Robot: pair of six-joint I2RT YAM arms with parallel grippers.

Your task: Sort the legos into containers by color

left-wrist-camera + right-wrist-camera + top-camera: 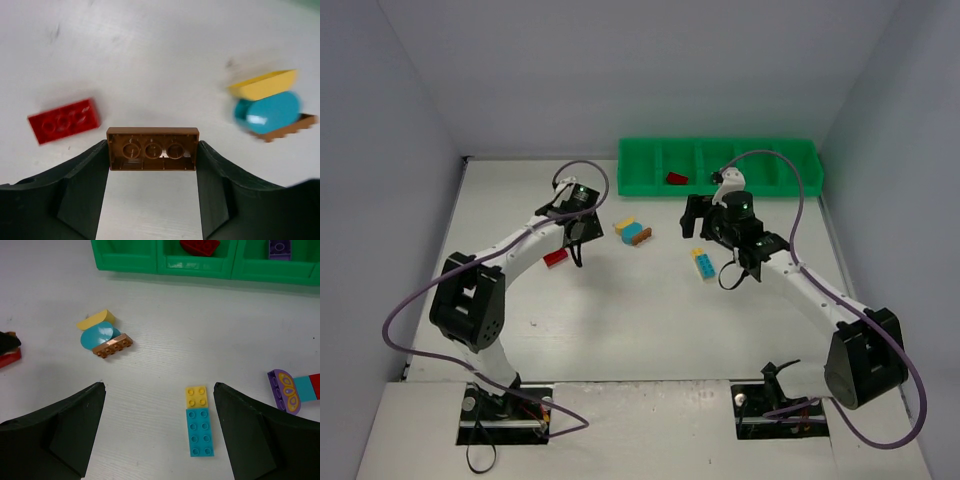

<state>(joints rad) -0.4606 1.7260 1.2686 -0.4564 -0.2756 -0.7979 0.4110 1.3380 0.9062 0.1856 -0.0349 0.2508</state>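
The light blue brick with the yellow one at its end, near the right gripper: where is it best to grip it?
Probably across its two long straight sides, at mid-length of the light blue brick, coming down from above. It lies flat, studs up, and the open right gripper has a finger on each side of it.

In the top view, the lower half of the table [620, 340] lies bare between the two arms, a wide lane. The centre is tighter. A red brick [556, 258] lies at centre left, a yellow, teal and brown stack [633, 231] in the middle, and a yellow-and-blue brick [703, 263] just right of centre. The green tray [720, 150] walls off the upper right.

A brown brick [152, 150] fills the left pincer [153, 145] from finger to finger. The right pincer [159, 390] gapes wide over the yellow-and-blue brick, with a purple piece [286, 391] just beside its right finger.
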